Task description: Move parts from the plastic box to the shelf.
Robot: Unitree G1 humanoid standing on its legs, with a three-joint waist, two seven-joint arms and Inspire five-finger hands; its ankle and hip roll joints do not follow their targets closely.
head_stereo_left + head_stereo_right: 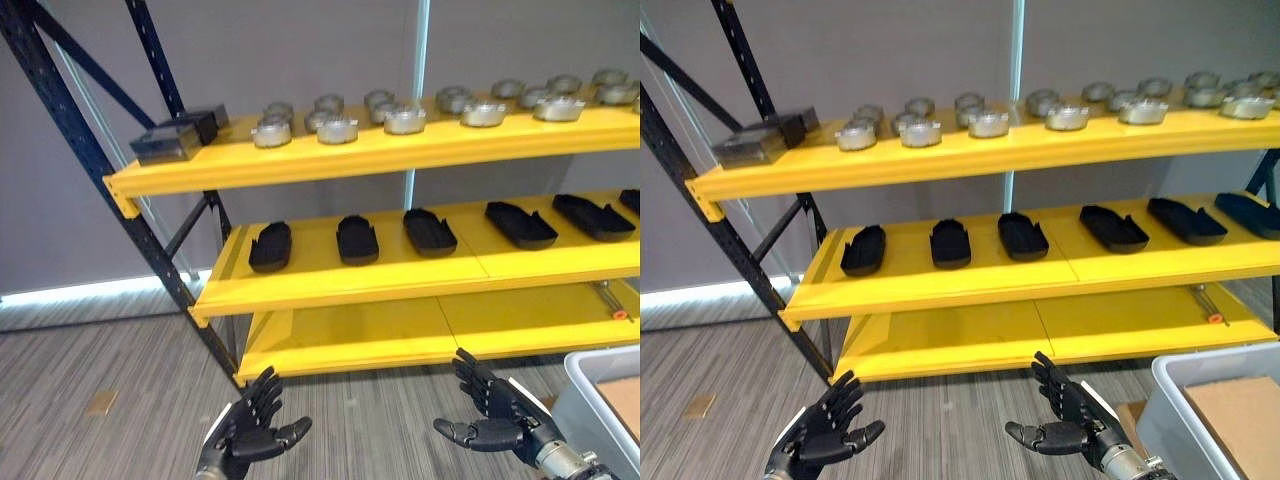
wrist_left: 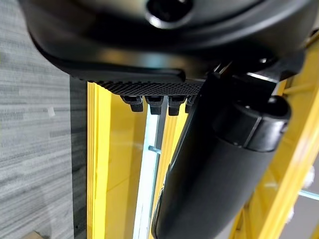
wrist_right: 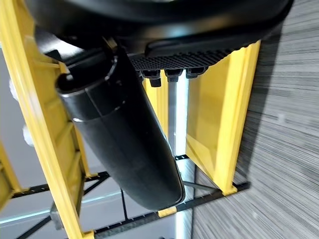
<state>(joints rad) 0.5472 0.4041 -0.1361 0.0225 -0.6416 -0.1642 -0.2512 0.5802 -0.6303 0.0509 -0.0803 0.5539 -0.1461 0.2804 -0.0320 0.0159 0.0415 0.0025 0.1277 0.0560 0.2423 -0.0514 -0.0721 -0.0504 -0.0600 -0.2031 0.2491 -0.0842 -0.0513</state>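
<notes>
Left eye view: the left robot hand (image 1: 250,430) and right robot hand (image 1: 495,415) hover empty with fingers spread before the shelf (image 1: 400,265), probably ready to reach; black parts (image 1: 357,239) line its middle level. Right eye view: the plastic box (image 1: 1215,415) sits on the floor at the right. Wrist views: straight fingers, holding nothing.

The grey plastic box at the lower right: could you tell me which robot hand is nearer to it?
Right. The right robot hand, open and empty, hovers just beside the grey plastic box. The left robot hand, also open, is far across the floor on the other side.
</notes>
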